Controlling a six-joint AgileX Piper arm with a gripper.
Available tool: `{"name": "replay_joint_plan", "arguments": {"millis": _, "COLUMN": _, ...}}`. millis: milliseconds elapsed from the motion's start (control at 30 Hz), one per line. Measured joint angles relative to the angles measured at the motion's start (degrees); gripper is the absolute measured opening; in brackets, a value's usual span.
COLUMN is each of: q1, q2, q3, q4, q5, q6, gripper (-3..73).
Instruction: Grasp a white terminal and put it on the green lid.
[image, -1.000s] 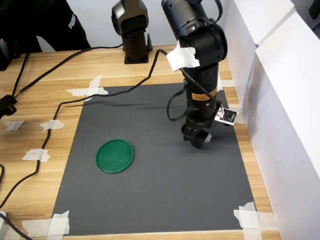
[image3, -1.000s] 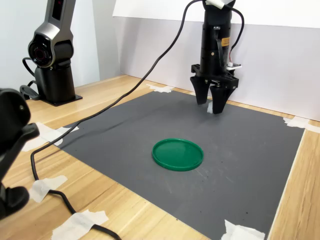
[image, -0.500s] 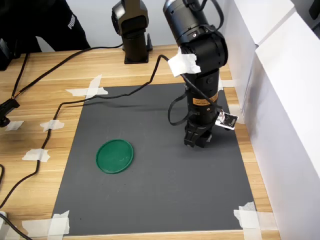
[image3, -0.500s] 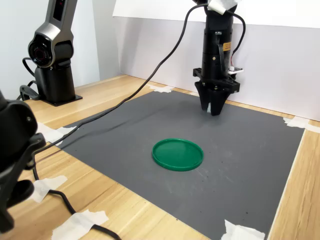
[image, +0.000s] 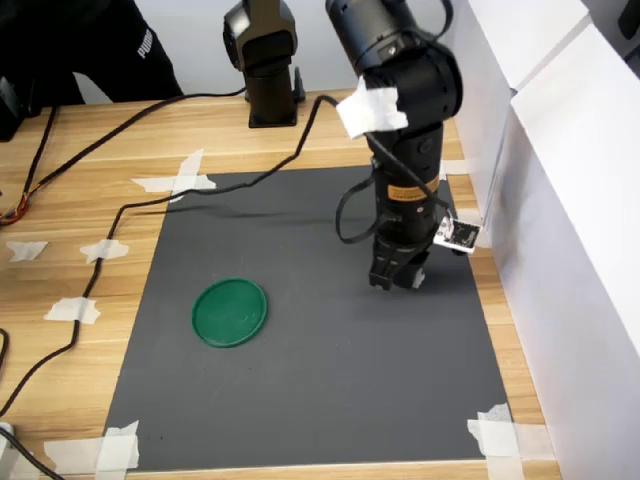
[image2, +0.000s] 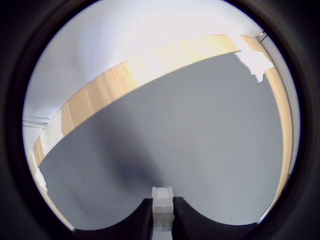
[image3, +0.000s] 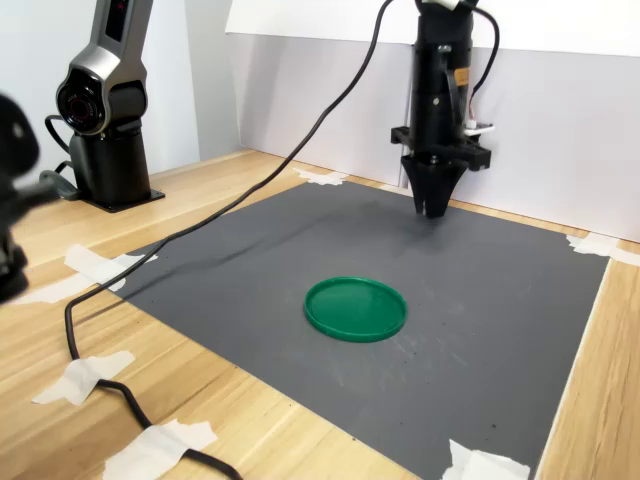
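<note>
1. The black two-finger gripper (image3: 433, 207) has narrowed from wide apart to clamped on the small whitish ridged plastic terminal (image2: 162, 199).
2. Grasp judged complete; lift pending.
3. The round dark-green plastic lid (image: 230, 312) lies at about 8 o'clock of the gripper in the first exterior view, well apart on the grey mat (image: 320, 400).

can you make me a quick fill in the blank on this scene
1. The pincer is shut on the white ____.
2. The green lid lies on the dark grey ____.
3. Nothing rests on the ____ lid yet.
4. White ____ holds the mat's corners to the wooden table.

Missing words: terminal; mat; green; tape
</note>
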Motion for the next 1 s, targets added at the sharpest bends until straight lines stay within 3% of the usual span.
{"name": "replay_joint_plan", "arguments": {"millis": 167, "q1": -3.4, "q2": -1.9, "q3": -6.6, "q4": 0.7, "q5": 6.0, "q6": 0.7, "gripper": 8.9}}
{"name": "replay_joint_plan", "arguments": {"millis": 500, "q1": -17.9, "q2": -6.2, "q3": -9.9, "q4": 0.7, "q5": 13.2, "q6": -1.6, "gripper": 8.9}}
{"name": "replay_joint_plan", "arguments": {"millis": 833, "q1": -30.9, "q2": -7.4, "q3": -7.6, "q4": 1.7, "q5": 14.2, "q6": -5.3, "gripper": 8.9}}
{"name": "replay_joint_plan", "arguments": {"millis": 1000, "q1": -35.0, "q2": -7.4, "q3": -1.0, "q4": 1.7, "q5": 8.2, "q6": -7.3, "gripper": 8.9}}
